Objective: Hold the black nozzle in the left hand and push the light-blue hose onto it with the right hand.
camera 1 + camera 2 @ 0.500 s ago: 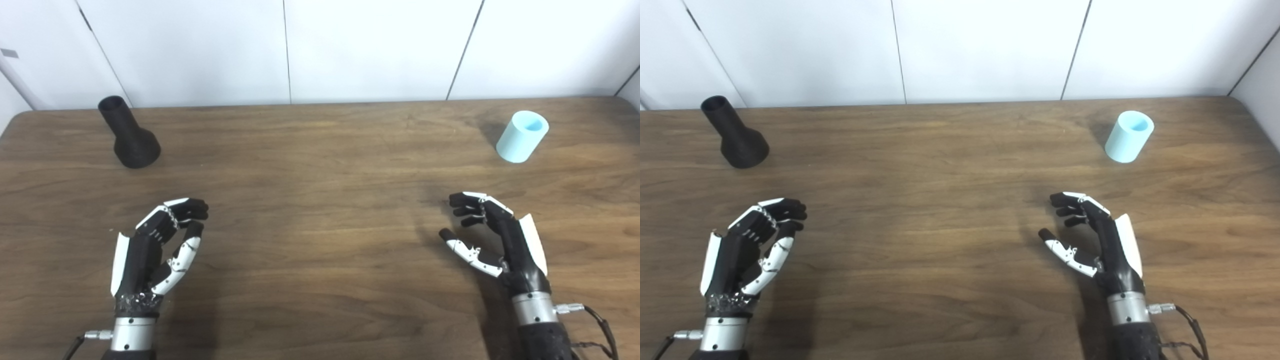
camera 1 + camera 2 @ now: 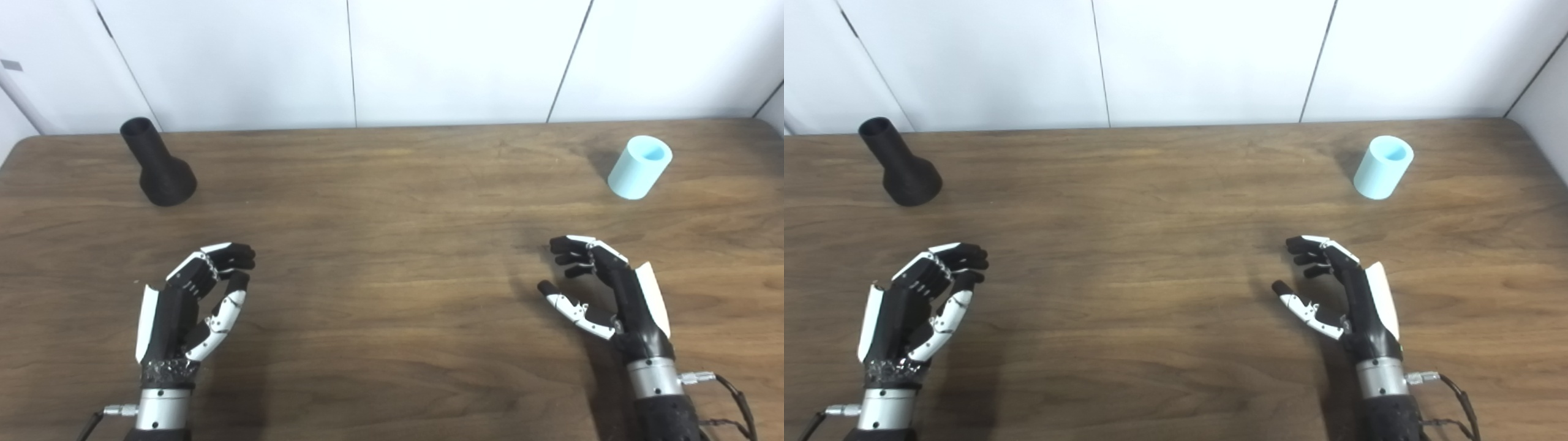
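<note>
Both hands sit low at near edge of wooden table (image 2: 392,257), prob. a ready pose w/ each on its own part's side: left hand (image 2: 187,303) loosely curled, holding nothing; right hand (image 2: 603,288) loosely curled too, empty. One black nozzle (image 2: 158,164) stands wide end down at far left, one light-blue hose (image 2: 639,167) piece upright at far right. Both well apart from hands, nothing grasped yet.
</note>
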You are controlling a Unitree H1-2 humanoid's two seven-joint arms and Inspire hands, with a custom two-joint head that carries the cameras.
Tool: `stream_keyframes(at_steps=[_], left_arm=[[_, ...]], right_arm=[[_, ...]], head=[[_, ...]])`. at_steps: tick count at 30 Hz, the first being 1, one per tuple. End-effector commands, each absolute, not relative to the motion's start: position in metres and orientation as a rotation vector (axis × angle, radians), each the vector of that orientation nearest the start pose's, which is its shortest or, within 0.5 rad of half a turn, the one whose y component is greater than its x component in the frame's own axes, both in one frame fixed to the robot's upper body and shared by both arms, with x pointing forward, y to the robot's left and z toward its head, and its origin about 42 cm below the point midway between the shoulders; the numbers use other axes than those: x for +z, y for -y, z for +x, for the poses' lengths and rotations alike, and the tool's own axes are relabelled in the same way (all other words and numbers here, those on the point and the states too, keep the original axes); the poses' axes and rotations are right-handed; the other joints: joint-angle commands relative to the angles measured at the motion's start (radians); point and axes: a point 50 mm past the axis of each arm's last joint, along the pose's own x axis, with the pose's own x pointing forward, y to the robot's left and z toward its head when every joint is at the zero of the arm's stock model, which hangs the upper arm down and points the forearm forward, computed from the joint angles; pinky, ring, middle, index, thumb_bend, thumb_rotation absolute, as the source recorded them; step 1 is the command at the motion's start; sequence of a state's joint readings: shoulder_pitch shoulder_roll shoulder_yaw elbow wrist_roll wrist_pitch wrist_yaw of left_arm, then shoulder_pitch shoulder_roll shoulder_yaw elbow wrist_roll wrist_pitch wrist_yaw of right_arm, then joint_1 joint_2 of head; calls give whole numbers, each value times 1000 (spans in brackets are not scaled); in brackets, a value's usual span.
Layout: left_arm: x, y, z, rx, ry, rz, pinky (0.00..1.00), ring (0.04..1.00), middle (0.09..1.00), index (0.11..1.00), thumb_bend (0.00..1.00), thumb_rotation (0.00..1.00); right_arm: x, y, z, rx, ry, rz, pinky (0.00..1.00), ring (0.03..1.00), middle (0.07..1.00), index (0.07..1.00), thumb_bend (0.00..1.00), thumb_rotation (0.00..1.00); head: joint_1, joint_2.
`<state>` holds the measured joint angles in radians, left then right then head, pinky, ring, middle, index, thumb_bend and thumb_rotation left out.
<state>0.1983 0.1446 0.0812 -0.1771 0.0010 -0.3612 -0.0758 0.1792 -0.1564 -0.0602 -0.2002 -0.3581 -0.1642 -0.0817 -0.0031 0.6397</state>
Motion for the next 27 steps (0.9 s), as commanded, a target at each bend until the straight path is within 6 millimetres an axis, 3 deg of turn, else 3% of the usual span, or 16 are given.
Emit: stream_keyframes(at_steps=[1,12,19,24,27], left_arm=[[115,-275,203,8,308,178,577,640,666,645,284,262],[109,-283,202,95,321,125,571,638,660,643,321,249],[116,-299,202,175,286,126,634,698,704,686,551,412],[119,-316,203,206,283,163,646,712,727,720,688,396],[120,-324,204,237,272,211,662,724,737,732,775,419]], right_arm=[[136,280,226,-124,257,-532,554,646,673,662,267,157],[134,281,226,-128,253,-522,550,645,674,659,268,156],[129,293,225,-123,249,-528,566,656,684,669,276,93],[129,303,222,-119,239,-518,572,664,688,668,258,109],[127,311,220,-116,242,-487,591,681,698,673,258,12]], head=[[2,3],[8,-11],[52,-22],[151,-36],[189,-46]])
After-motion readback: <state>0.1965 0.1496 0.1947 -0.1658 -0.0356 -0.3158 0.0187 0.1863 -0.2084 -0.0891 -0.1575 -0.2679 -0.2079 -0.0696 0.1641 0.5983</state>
